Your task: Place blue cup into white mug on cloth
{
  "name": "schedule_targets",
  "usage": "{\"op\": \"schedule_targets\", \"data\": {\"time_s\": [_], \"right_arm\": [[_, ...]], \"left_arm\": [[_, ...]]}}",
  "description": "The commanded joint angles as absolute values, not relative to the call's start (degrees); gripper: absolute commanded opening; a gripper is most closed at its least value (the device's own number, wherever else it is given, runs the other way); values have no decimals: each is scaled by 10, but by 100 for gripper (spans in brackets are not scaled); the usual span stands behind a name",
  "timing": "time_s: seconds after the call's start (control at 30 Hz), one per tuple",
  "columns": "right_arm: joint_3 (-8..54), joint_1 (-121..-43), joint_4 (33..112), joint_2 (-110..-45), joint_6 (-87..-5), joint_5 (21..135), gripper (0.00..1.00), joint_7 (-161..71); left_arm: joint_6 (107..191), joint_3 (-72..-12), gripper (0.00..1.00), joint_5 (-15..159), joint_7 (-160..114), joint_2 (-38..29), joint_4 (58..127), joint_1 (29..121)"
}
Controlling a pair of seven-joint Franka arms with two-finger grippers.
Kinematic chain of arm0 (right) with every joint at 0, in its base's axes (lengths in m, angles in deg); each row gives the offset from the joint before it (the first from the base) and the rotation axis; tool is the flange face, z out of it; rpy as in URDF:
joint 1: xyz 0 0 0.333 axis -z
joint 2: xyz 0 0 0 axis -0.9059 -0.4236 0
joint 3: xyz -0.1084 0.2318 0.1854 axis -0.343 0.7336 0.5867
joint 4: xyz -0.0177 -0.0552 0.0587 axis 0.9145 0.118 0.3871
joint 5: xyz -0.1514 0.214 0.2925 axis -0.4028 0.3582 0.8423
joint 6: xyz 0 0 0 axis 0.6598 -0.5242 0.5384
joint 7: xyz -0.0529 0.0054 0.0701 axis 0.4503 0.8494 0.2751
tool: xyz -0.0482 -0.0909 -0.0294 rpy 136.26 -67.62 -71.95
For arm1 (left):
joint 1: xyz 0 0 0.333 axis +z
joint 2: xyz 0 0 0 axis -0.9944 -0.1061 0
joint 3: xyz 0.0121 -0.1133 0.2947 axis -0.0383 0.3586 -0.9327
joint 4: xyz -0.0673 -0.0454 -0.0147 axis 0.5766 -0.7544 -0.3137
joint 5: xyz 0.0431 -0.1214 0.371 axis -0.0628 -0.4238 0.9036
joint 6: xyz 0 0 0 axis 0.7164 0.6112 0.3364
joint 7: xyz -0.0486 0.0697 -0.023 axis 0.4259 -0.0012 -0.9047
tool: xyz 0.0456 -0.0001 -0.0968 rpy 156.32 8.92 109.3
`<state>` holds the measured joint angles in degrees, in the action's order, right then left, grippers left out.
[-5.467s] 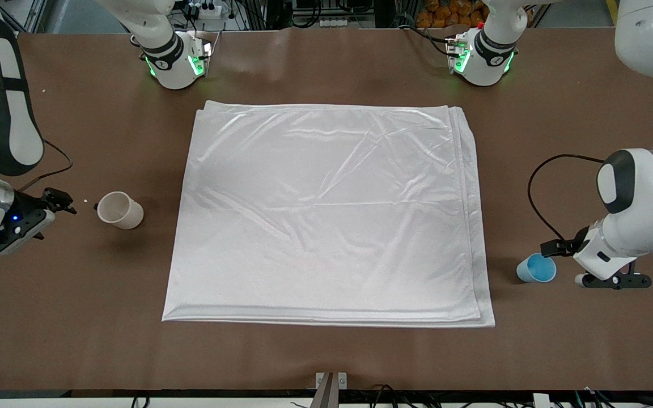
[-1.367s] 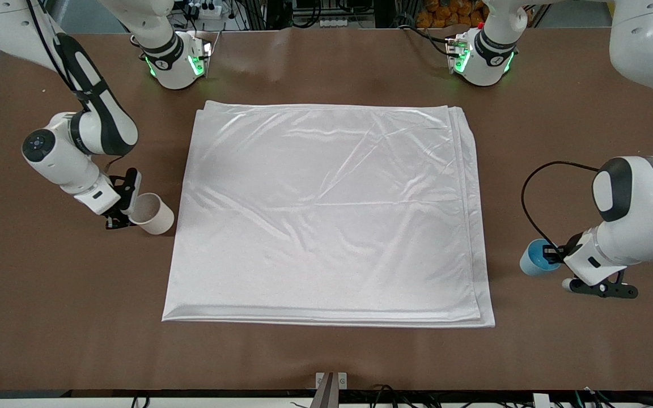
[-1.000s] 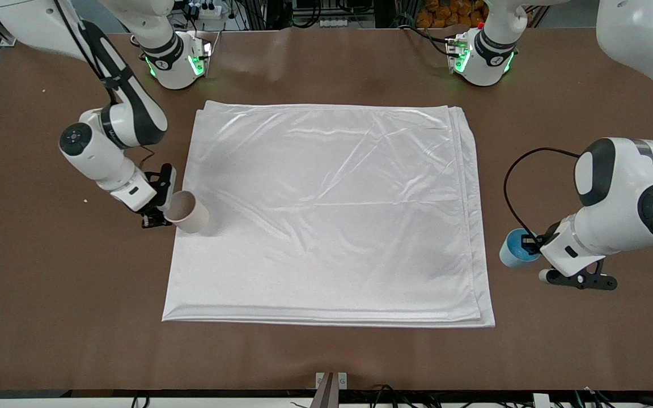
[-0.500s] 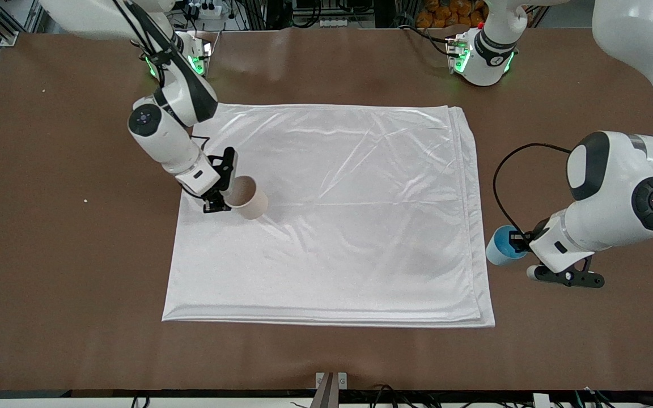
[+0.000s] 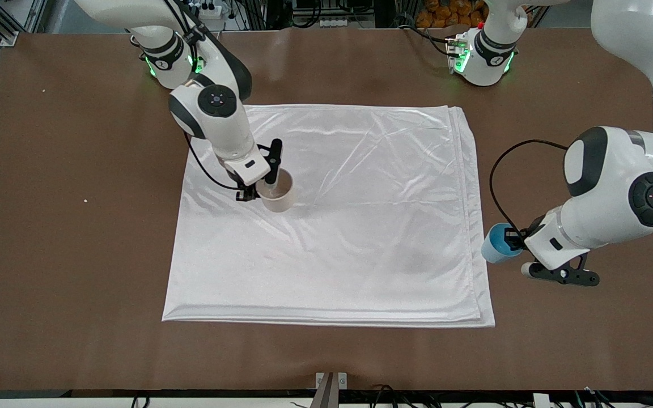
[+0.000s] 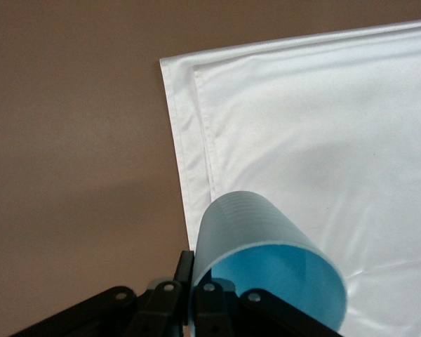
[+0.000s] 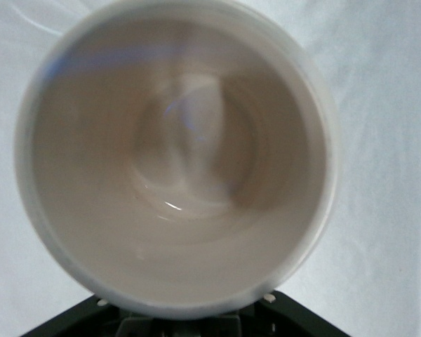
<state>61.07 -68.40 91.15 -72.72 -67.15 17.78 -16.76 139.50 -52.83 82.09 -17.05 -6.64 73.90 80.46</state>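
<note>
Front view: the right claw (image 5: 263,190) grips the mug (image 5: 276,192) low over the cloth (image 5: 360,226), the left claw (image 5: 512,241) grips the cup (image 5: 494,250) at the cloth's edge; nesting is not yet done.

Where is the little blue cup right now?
The small light-blue cup is held in the left gripper, over the white cloth's edge at the left arm's end.

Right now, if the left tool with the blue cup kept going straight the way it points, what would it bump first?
Probably the cloth: the left tool, shut on the blue cup, points across its edge. The white mug sits much farther along.
</note>
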Motion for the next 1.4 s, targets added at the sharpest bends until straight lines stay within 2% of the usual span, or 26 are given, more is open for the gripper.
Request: {"op": "schedule_targets", "data": {"time_s": [0.0, 0.3, 0.67, 1.1, 1.27, 1.37], "right_arm": [[608, -706, 859, -793, -667, 143, 0, -213], [605, -727, 825, -854, -695, 138, 0, -227], [586, -743, 820, -884, -713, 105, 0, -231], [581, -754, 816, -912, -735, 87, 9, -231], [559, -773, 814, -914, -742, 79, 12, -237], [554, -780, 814, -914, -743, 78, 20, -239]], "left_arm": [[1376, -523, 0, 811, -181, -58, 734, 806], [1373, -517, 0, 811, -181, -57, 732, 807], [1373, -519, 0, 811, -181, -54, 732, 807], [1364, -505, 0, 812, -211, -52, 732, 807], [1364, -504, 0, 812, -211, -52, 732, 807], [1363, -499, 0, 812, -211, -50, 732, 807]]}}
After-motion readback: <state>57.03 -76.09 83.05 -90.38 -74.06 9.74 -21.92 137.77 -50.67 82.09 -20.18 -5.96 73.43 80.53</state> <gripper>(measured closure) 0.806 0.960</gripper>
